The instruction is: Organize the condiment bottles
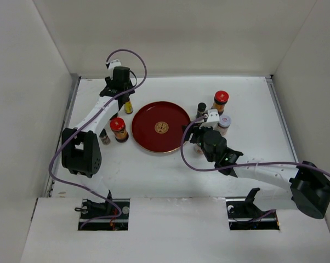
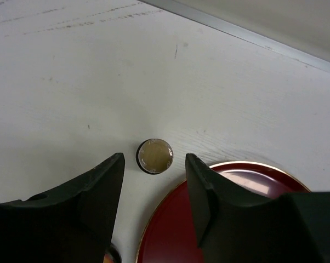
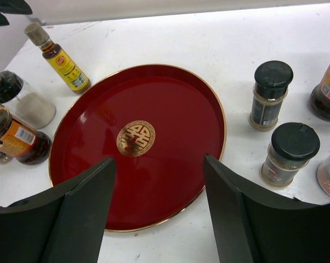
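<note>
Tabletop (image 1: 252,164): white, walled on three sides. It carries everything listed below.

Round red tray (image 3: 154,181): sits mid-tabletop with a gold rim and a gold emblem at its centre. Nothing stands on it.

My right end effector (image 3: 159,164): fingers spread wide, holding nothing and touching nothing. It hangs over the right edge of the tray and points across it.

My left end effector (image 2: 154,178): fingers also spread and empty. It slants down at the far left of the tabletop, just off the tray rim.

Red-capped amber jars: one (image 1: 119,129) stands upright just left of the tray. The other (image 1: 220,101) stands upright at the far right, apart from the tray.

Short white-lidded jar (image 1: 224,123): right of the tray, near my right wrist.

Clear jar with white contents (image 3: 22,101): left of the tray, beside the left amber jar.

Two small dark black-capped bottles (image 3: 270,93) (image 3: 288,153): both upright, right of the tray, one behind the other.

Slim brown yellow-labelled bottle (image 3: 61,57): upright at the tray's far-left edge. In the left wrist view its round cap shows directly below the gap between my left fingers. The fingers are above it, with no contact visible.
</note>
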Controlling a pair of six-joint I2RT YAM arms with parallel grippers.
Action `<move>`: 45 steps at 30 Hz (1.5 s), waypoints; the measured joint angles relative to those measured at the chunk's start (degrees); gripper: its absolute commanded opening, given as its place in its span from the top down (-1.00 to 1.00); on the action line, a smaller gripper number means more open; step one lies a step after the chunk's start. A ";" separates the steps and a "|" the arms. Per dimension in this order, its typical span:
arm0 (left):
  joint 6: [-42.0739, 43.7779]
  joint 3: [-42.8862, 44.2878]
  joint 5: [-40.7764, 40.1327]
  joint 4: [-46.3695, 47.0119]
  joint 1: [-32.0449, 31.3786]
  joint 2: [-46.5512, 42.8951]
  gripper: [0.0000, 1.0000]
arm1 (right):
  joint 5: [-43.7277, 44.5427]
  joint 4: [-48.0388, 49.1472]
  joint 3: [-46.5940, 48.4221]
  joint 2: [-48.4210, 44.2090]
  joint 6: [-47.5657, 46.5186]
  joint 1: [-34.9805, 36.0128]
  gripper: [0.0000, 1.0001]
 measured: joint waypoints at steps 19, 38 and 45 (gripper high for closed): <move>1.57 1.40 -2.32 0.52 -0.07 5.66 0.30 | -0.66 0.04 -0.13 0.00 -0.22 0.00 -0.45; 1.07 1.40 -2.54 -0.70 -0.37 -0.87 0.66 | -1.05 0.11 -0.61 -1.05 -0.24 -0.04 -0.45; -0.15 0.90 -2.19 1.01 -4.09 -7.89 0.66 | -1.05 0.11 -0.61 -1.05 -0.22 -0.33 -0.49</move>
